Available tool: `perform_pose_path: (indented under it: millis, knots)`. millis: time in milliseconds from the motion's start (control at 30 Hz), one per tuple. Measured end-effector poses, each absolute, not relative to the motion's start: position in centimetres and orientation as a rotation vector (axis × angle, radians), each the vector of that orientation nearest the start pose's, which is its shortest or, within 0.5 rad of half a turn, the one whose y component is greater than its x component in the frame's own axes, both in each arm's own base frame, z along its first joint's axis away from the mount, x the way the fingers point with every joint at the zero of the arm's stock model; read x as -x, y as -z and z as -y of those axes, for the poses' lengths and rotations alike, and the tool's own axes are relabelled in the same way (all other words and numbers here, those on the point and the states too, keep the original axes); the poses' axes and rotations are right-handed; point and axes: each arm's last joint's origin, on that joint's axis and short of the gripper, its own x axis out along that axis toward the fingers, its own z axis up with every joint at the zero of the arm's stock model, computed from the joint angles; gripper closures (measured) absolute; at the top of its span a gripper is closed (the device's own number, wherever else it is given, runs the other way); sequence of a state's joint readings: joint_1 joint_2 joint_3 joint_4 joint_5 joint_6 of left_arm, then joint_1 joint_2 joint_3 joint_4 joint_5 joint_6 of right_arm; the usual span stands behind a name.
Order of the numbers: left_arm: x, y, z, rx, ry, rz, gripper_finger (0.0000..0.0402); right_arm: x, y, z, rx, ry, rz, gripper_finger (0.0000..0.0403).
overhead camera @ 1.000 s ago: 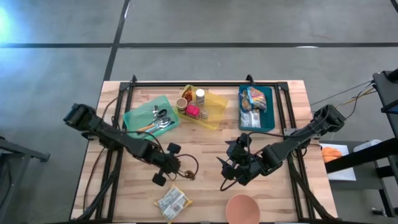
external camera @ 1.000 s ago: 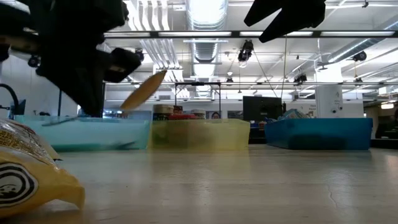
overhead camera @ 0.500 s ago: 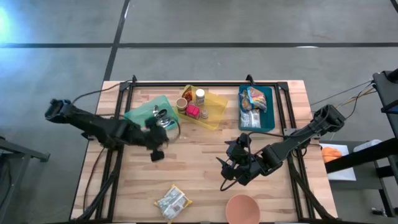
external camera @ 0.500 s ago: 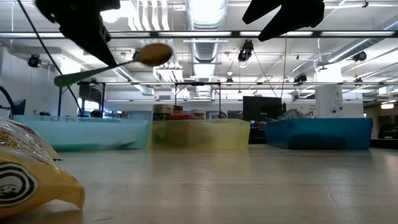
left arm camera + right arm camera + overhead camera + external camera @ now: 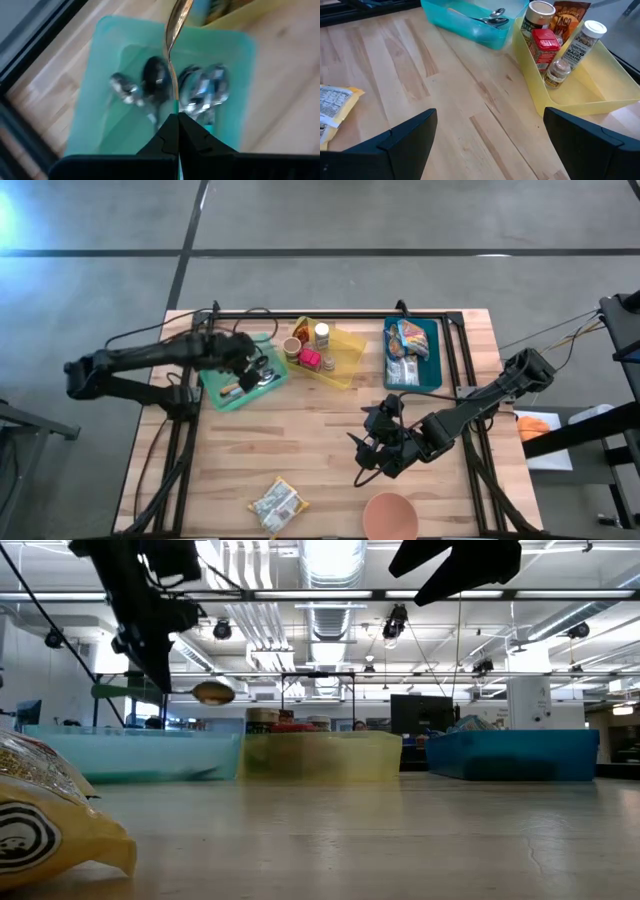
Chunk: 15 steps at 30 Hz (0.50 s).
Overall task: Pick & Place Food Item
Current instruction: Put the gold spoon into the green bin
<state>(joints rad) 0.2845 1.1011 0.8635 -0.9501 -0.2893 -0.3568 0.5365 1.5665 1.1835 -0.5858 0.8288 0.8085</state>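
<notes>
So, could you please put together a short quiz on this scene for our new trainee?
1. True or false: the left claw is shut on a spoon above the green bin.
2. What lies in the blue bin? A. spoons B. food packets C. spice jars
3. Fill in: the pink bowl sits at the table's near edge, beside the ____ arm's open claw.

Key: 1 true; 2 B; 3 right.

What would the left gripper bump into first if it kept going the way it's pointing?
Probably the spoons lying in the green bin. The left gripper, shut on a spoon, points down into it.
</notes>
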Motion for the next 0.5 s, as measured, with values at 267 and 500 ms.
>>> perform_pose_path:
  millis: [267,500]
  knots:
    - [-18.0,-23.0,-8.3,0.32,-0.747,-1.262,0.0401,-28.4,-26.0,-14.4,-0.153,0.536,-0.579,0.0038]
    - [-18.7,-20.1,-8.6,0.296,-0.716,-1.413,0.0401,-28.4,-25.9,-14.5,-0.175,0.514,-0.598,0.0038]
